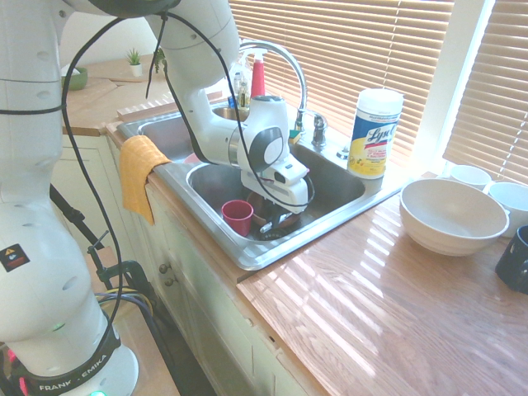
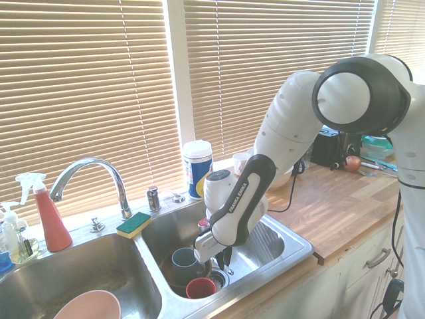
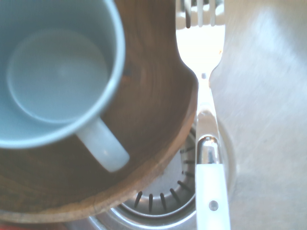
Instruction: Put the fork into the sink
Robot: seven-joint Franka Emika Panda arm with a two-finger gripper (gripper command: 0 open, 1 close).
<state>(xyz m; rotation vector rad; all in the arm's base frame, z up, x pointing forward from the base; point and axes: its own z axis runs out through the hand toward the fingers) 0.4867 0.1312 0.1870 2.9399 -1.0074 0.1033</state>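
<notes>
With the gripper (image 2: 224, 256) low in the sink (image 2: 292, 249), fingers clamped on the fork (image 3: 207, 120) hanging tines-down beneath them over the drain (image 3: 165, 194), ease lower beside the wooden bowl (image 3: 153, 124) before letting go, avoiding clatter

Sunlit wooden countertop (image 1: 396, 305), slatted window blinds (image 2: 99, 100)

The wooden desk (image 1: 371, 313) carries the steel sink (image 1: 346, 194), a large white bowl (image 1: 452, 216) beside smaller white bowls (image 1: 470, 176), and a wipes canister (image 1: 375, 132) on the sink's rim.
</notes>
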